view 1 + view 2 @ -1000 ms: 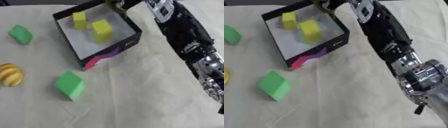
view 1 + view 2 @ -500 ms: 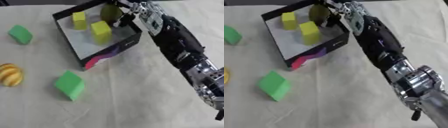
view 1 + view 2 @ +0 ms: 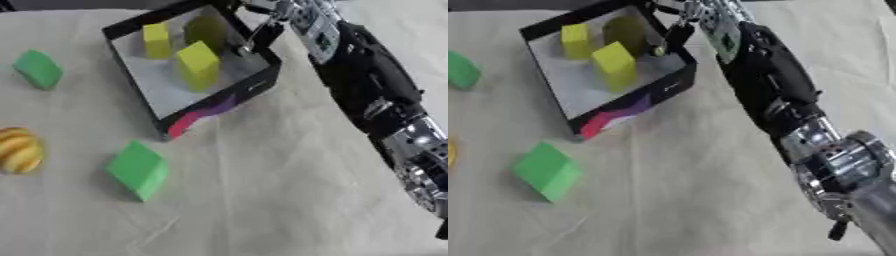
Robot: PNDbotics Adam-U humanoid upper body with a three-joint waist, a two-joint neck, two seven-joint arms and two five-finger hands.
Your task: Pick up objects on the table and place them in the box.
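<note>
Olive ball [image 3: 206, 31] beside right hand [image 3: 262, 30]

A cream cloth [image 3: 262, 190] spreads below and to the left of the right hand [image 3: 284, 15]; it lies wrinkled, with creases well below the hand, toward the near edge; a dark strip [image 3: 52, 4] runs along the far edge, left of the hand.
</note>
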